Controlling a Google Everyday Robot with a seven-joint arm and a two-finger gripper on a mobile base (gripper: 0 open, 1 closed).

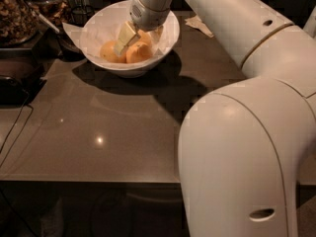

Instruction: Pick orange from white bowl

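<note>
Orange, round and matte, three fruits lie together in the white bowl at the upper centre of the frame: one orange on the left, a second orange touching it, a third behind. The bowl is glossy, deep, with a slanted rim. The gripper is down inside the bowl, right above the second orange; it is open. The smooth white arm reaches in from the right. The bowl stands on a grey-brown, faintly reflective table. Crumpled paper lies to the bowl's right.
</note>
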